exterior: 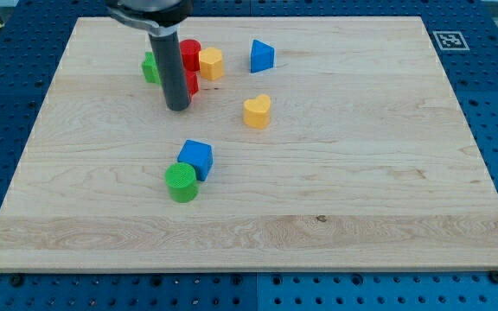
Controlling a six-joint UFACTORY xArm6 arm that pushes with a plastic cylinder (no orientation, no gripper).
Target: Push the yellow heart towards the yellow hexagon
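The yellow heart lies near the middle of the wooden board, a little above centre. The yellow hexagon lies up and to the left of it, in a cluster at the view's top. My tip stands on the board left of the yellow heart, with a clear gap between them, and below the cluster. The rod hides part of a red block and part of a green block.
A red cylinder touches the yellow hexagon's left side. A blue triangular block lies right of the hexagon. A blue cube and a green cylinder sit together below my tip. The wooden board rests on a blue pegboard.
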